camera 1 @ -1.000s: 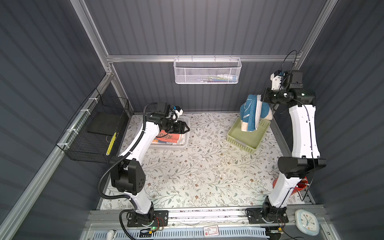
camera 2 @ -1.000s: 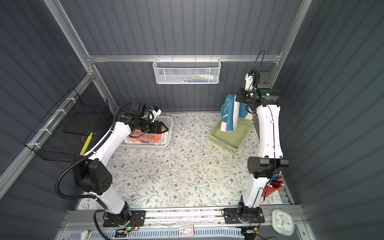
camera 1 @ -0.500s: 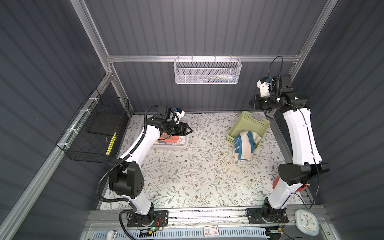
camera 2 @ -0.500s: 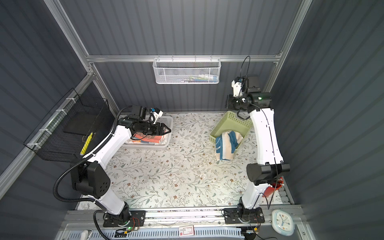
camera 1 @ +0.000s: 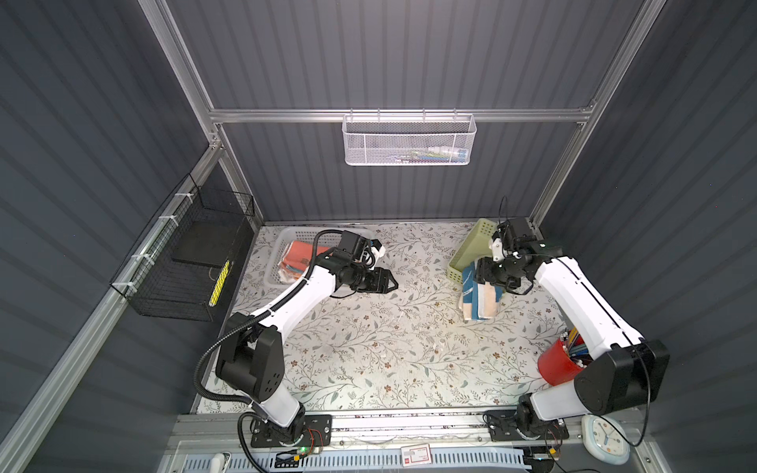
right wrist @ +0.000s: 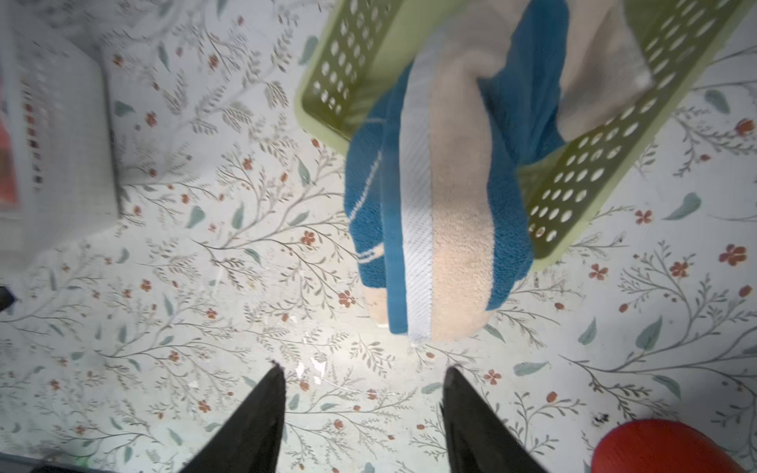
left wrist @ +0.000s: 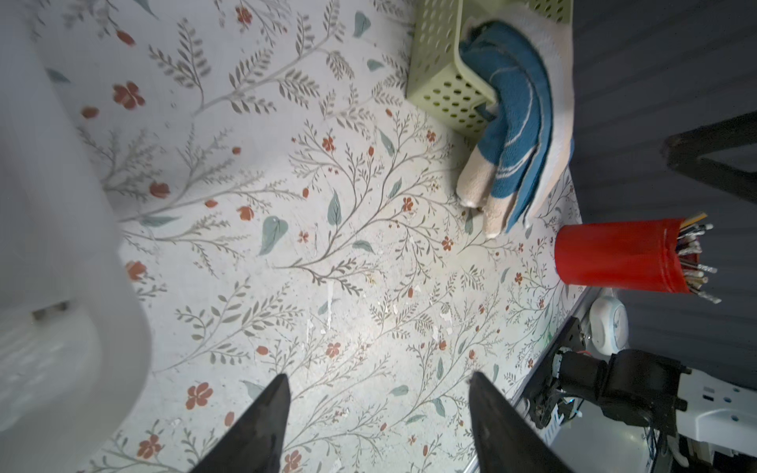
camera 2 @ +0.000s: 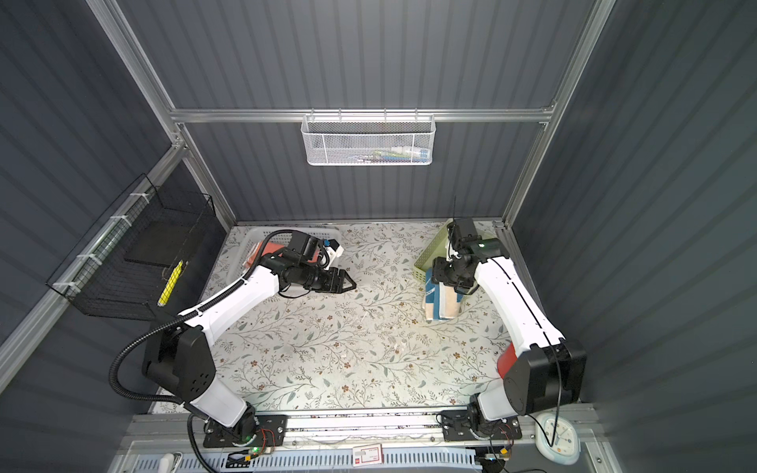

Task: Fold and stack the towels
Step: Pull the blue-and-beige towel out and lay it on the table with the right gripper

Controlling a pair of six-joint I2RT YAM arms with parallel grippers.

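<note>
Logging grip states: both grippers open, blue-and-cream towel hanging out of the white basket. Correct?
Wrong basket: the blue-and-cream towel hangs out of the tipped green basket, not a white one, as the right wrist view shows. The left gripper and right gripper are both open.

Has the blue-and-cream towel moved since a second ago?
Yes. The towel has dropped from above the green basket onto the table cover, spilling out toward the front, nearer the red cup. The basket has tipped over too.
</note>
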